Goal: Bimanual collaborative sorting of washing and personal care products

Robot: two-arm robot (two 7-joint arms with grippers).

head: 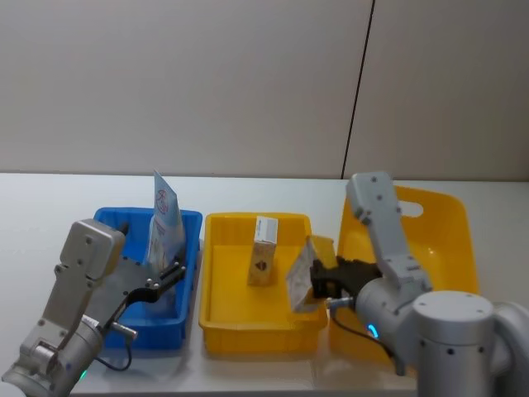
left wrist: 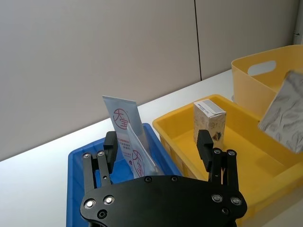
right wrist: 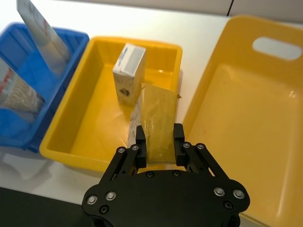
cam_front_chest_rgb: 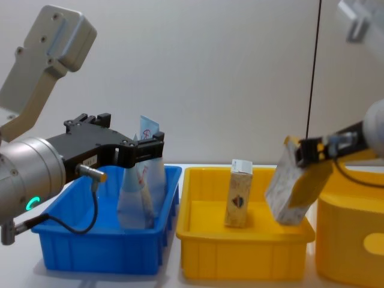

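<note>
The tan block (head: 301, 286), tan on one face and silvery on the other, hangs tilted in the right end effector's (head: 317, 279) pinch. It is over the right rim of the middle yellow bin (head: 256, 339), near the upright beige carton (head: 264, 251), with bare bin floor beneath. The left end effector (head: 171, 275), spread wide, hovers over the blue bin (head: 161, 335) beside the white-blue tube (head: 165, 217).

right tool (cam_front_chest_rgb: 308, 151) holds tan block (cam_front_chest_rgb: 293, 191) over yellow bin (cam_front_chest_rgb: 240, 265).

Blue bin (head: 157, 335), yellow bin (head: 256, 341), yellow tub (head: 446, 240) — abreast on white table (head: 50, 215).
</note>
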